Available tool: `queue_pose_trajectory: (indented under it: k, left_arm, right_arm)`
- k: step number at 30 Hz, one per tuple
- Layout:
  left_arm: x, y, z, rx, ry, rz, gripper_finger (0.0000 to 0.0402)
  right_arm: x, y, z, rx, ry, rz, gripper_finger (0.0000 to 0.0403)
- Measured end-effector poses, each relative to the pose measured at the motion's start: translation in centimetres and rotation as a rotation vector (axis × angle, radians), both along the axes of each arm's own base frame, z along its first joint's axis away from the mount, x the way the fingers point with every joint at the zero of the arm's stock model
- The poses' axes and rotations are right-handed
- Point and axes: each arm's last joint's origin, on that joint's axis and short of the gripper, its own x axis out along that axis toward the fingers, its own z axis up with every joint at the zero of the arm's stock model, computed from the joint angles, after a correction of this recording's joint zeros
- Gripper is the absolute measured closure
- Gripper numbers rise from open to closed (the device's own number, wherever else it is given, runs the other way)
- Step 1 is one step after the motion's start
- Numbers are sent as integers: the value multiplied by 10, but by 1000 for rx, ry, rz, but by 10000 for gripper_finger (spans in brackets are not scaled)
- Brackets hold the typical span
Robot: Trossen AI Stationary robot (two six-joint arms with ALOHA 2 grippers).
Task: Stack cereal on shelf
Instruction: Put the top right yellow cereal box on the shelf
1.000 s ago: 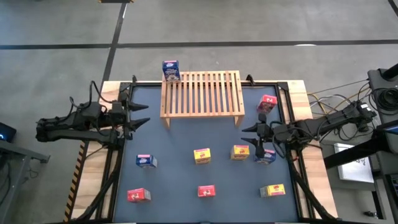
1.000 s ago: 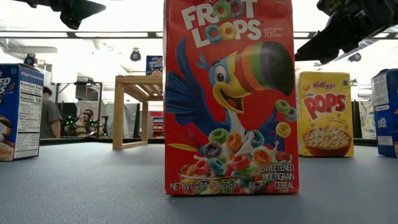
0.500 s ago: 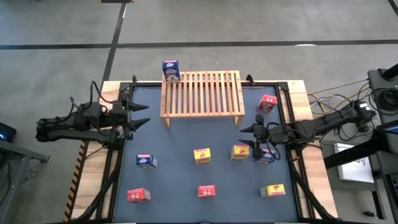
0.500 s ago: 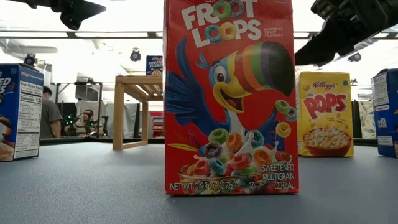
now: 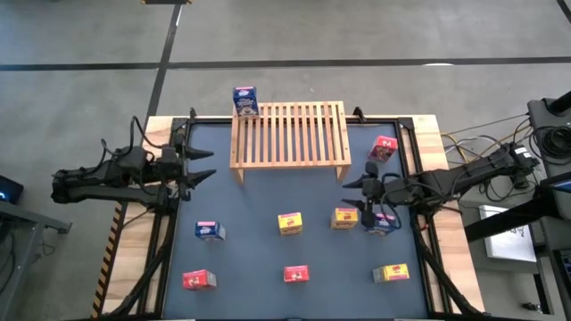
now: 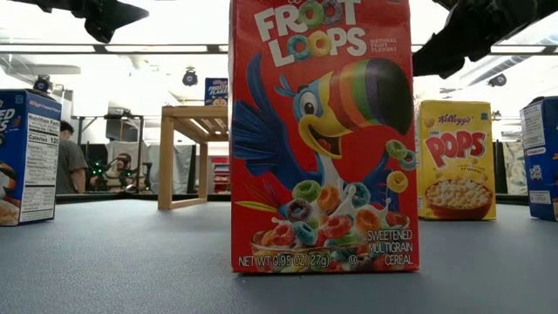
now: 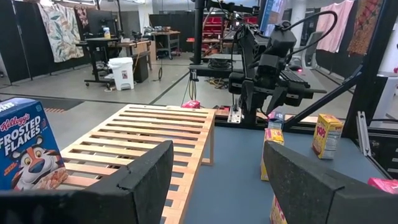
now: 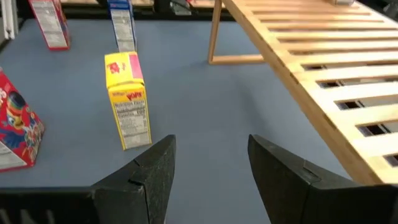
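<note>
Dark table [image 5: 259, 267] carries the shelf [image 5: 290, 134] and scattered cereal [image 5: 290, 223].

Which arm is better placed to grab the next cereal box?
Probably the right. The right tool hangs open beside a yellow box and a blue box, near the shelf. The left tool waits at the table's left edge, farther from any loose box.

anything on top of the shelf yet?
One blue Frosted Flakes box stands on the shelf's back-left corner. The other slats are bare; the floor under them shows only through the gaps.
</note>
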Motion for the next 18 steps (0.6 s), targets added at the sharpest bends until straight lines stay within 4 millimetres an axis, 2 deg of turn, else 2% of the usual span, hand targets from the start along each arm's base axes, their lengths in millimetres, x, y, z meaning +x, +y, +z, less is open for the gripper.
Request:
queue_pose_trajectory:
  k: [9, 18]
  left_arm:
    - [0, 0, -1, 0, 6, 0, 168]
    - [0, 0, -2, 0, 19, 1, 168]
  right_arm:
    - [5, 2, -5, -6, 78, 5, 211]
    - [0, 9, -9, 32, 146, 37, 211]
